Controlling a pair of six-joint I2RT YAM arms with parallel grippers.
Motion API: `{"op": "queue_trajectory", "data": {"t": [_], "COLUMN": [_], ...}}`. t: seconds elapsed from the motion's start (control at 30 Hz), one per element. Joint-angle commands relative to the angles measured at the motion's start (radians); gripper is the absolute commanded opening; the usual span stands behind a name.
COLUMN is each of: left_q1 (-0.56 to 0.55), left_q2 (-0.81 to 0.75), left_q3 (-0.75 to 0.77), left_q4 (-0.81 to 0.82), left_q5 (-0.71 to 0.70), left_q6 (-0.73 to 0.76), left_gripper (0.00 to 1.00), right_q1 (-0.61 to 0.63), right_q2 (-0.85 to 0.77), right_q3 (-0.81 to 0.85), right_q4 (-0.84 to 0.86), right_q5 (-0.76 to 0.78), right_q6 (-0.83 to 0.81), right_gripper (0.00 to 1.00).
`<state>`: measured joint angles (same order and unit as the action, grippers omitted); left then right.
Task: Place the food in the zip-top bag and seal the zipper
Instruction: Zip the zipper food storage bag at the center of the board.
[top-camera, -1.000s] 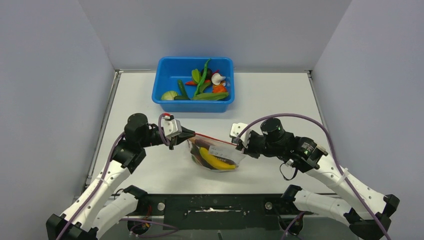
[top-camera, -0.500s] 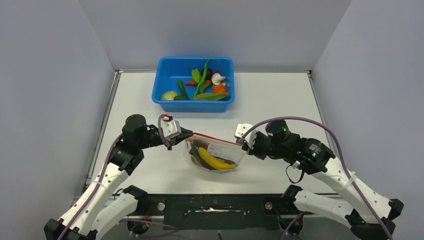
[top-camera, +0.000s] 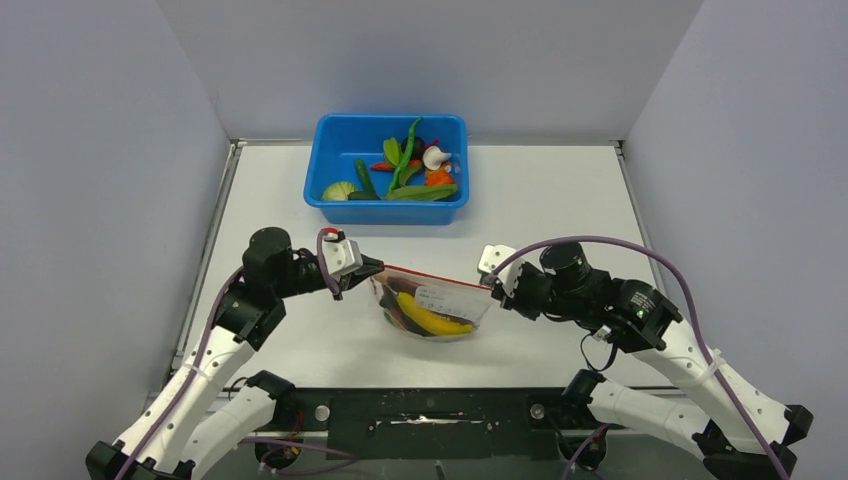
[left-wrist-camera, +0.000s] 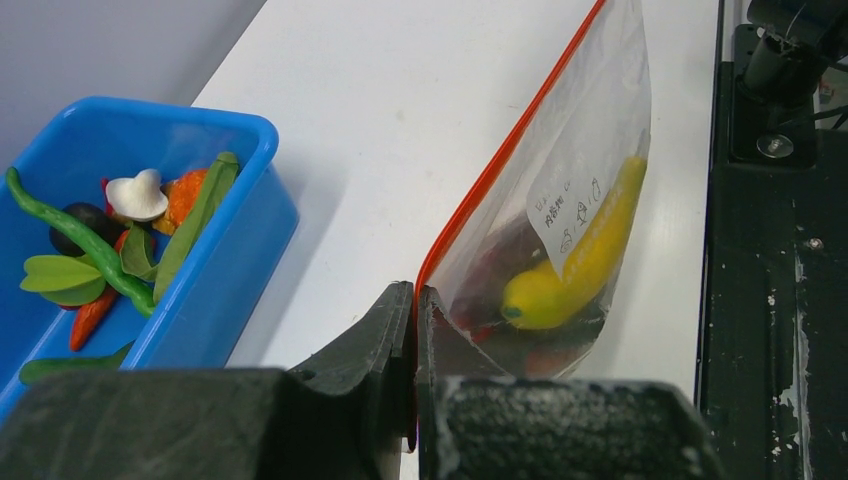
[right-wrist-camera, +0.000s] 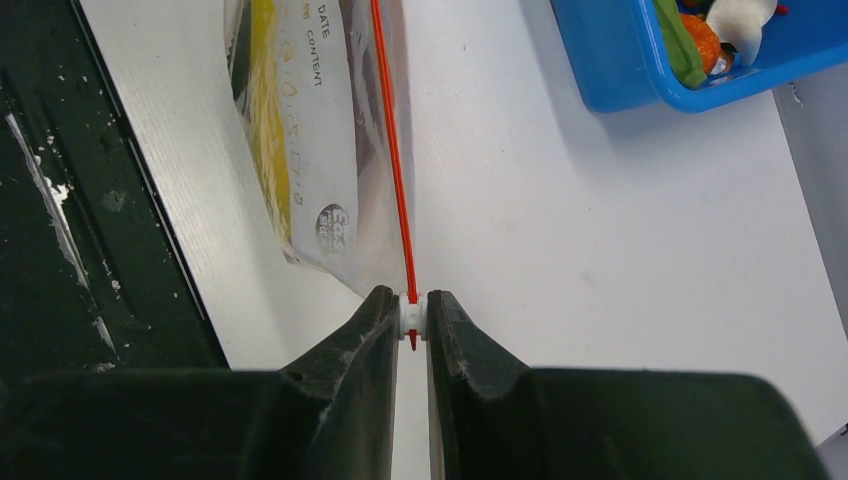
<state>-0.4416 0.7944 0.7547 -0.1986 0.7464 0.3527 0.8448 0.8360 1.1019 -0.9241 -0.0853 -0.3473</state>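
Note:
The clear zip-top bag (top-camera: 432, 310) hangs stretched between my two grippers above the table, with a yellow banana (top-camera: 430, 316) and dark red food inside. It also shows in the left wrist view (left-wrist-camera: 570, 200) and the right wrist view (right-wrist-camera: 310, 150). My left gripper (top-camera: 374, 270) (left-wrist-camera: 415, 295) is shut on the bag's left corner at the red-orange zipper strip (left-wrist-camera: 510, 150). My right gripper (top-camera: 492, 287) (right-wrist-camera: 411, 300) is shut on the white slider tab (right-wrist-camera: 411, 315) at the right end of the strip (right-wrist-camera: 395, 150). More food lies in the blue tub.
A blue plastic tub (top-camera: 330, 200) stands at the back centre holding green pods, leaves, a white garlic bulb and an orange piece (top-camera: 410, 165). Grey walls close in left, right and behind. The black base rail (top-camera: 430, 410) runs along the near edge.
My right gripper has moved to the right along the strip with the slider. The bag is stretched wider and its mouth looks straighter. The left gripper has held still.

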Motion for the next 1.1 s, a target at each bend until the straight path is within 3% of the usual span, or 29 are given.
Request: {"op": "queue_trajectory", "data": {"t": [0.0, 0.23, 0.53, 0.7, 0.83, 0.97, 1.07], "left_q1": [0.031, 0.034, 0.034, 0.034, 0.034, 0.034, 0.034], "left_q2": [-0.031, -0.040, -0.122, -0.197, -0.234, -0.242, -0.215], "left_q3": [0.060, 0.055, 0.103, 0.114, 0.095, 0.046, 0.001], "left_q4": [0.015, 0.033, -0.118, -0.201, -0.232, -0.235, -0.185], "left_q5": [-0.115, -0.133, -0.241, -0.085, -0.040, 0.027, -0.043], "left_q6": [0.033, -0.039, -0.124, -0.144, -0.218, -0.242, -0.291], "left_gripper": [0.00, 0.00, 0.00, 0.00, 0.00, 0.00, 0.00], "right_q1": [-0.010, -0.010, -0.010, -0.008, -0.008, -0.010, -0.018], "right_q2": [-0.033, -0.039, -0.041, -0.041, -0.058, -0.082, -0.075], "right_q3": [0.040, 0.014, -0.020, -0.007, -0.032, -0.085, -0.139], "right_q4": [-0.127, -0.024, 0.121, 0.068, 0.100, 0.171, 0.248], "right_q5": [0.102, 0.022, -0.105, -0.227, -0.320, -0.263, -0.138], "right_q6": [0.020, 0.064, 0.105, 0.091, 0.124, 0.130, 0.127], "right_gripper": [0.00, 0.00, 0.00, 0.00, 0.00, 0.00, 0.00]}}
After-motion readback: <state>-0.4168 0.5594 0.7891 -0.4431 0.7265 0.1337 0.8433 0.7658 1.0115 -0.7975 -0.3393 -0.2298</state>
